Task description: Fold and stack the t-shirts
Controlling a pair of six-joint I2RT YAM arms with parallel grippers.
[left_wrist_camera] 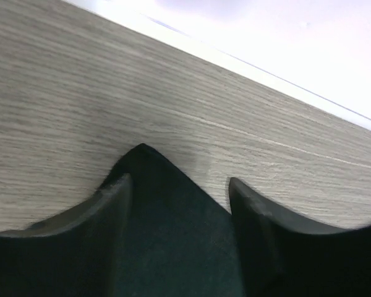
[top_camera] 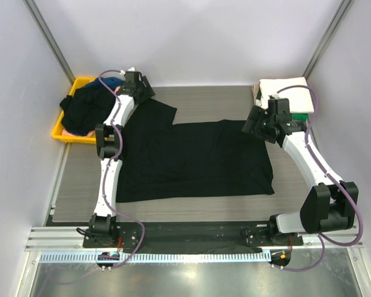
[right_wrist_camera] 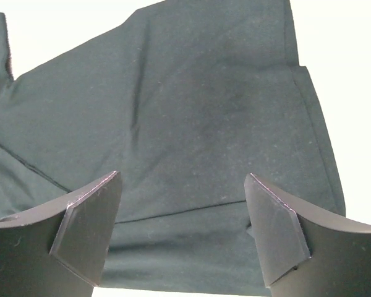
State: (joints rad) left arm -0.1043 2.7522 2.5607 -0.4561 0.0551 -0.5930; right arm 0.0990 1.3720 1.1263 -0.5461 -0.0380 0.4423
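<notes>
L gripper, R gripper open (empty) over black tee

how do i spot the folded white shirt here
Go to the table's far right corner, beyond the right gripper. The white shirt lies there folded on a small stack. Unlike the big black shirt spread mid-table, it is pale and folded.

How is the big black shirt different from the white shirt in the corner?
The black shirt is spread out flat; the white shirt is folded up neatly. The black shirt covers the middle of the table; the white shirt looks much smaller, at the far right corner. Both are soft cloth shirts.
</notes>
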